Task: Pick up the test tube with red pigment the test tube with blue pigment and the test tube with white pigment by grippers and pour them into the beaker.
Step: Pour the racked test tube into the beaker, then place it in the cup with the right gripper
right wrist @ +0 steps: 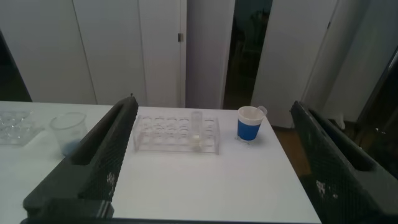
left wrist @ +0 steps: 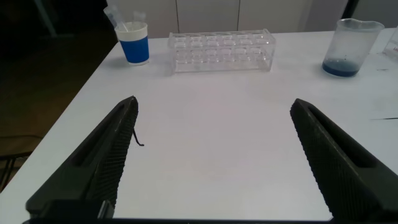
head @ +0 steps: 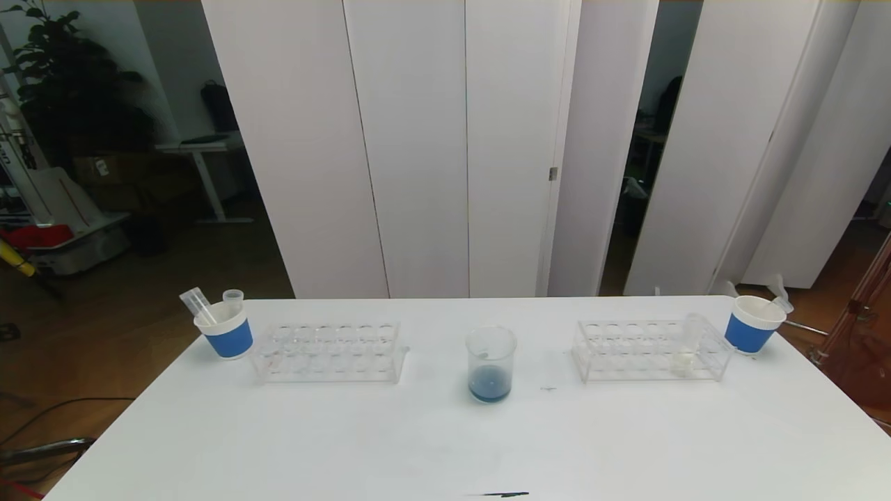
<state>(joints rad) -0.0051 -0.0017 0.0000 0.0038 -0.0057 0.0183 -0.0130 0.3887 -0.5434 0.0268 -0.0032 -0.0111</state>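
The beaker (head: 491, 362) stands mid-table with a shallow pool of blue liquid in its bottom; the left wrist view shows the beaker (left wrist: 354, 46) far off, and the right wrist view shows the beaker (right wrist: 68, 130) too. The test tube with white pigment (head: 688, 346) stands upright in the right rack (head: 651, 350), and the right wrist view shows this tube (right wrist: 196, 129) as well. The test tubes with red and blue pigment are out of view. My left gripper (left wrist: 214, 102) hovers open over bare table. My right gripper (right wrist: 213, 102) is open, well short of the right rack (right wrist: 177, 134).
An empty clear rack (head: 327, 351) sits left of the beaker. A blue-and-white paper cup (head: 226, 330) with clear tubes in it stands at the far left. Another cup (head: 752, 323) stands by the table's right edge. A small dark mark (head: 501, 495) lies at the front edge.
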